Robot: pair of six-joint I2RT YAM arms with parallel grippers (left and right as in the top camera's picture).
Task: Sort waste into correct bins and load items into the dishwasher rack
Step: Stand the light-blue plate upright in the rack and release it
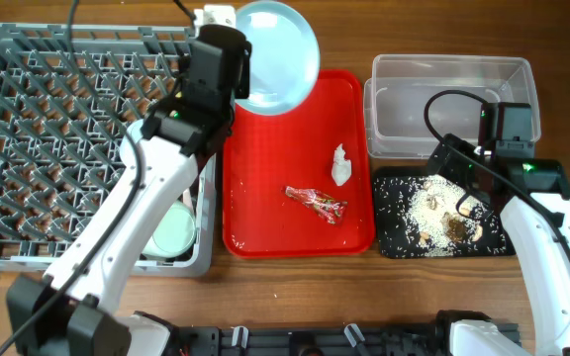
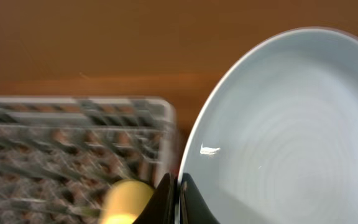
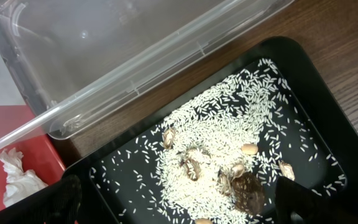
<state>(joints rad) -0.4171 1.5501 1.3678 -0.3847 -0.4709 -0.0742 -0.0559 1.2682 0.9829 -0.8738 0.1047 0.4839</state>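
While the left gripper (image 2: 174,200) clamps the blue plate (image 2: 291,130), the right gripper (image 3: 176,194) gapes above the black tray (image 3: 335,127).

- The dishwasher rack (image 1: 67,138) is placed at the left of the table (image 1: 562,30); a bowl (image 1: 176,232) is seated in its near right corner.
- The serving tray (image 1: 265,213) is set just right of the rack, at the centre.
- The tissue (image 1: 340,166) and the wrapper (image 1: 316,201) are laid apart on the serving tray, the tissue toward its right edge and the wrapper nearer the front.
- The plate (image 1: 280,54) is held over the serving tray's far end, just beside the rack's far right corner.
- The tub (image 1: 404,109) is positioned at the far right, with the shallow tray (image 1: 392,242) just in front of it.
- The food scraps (image 1: 443,210) are scattered in the shallow tray.
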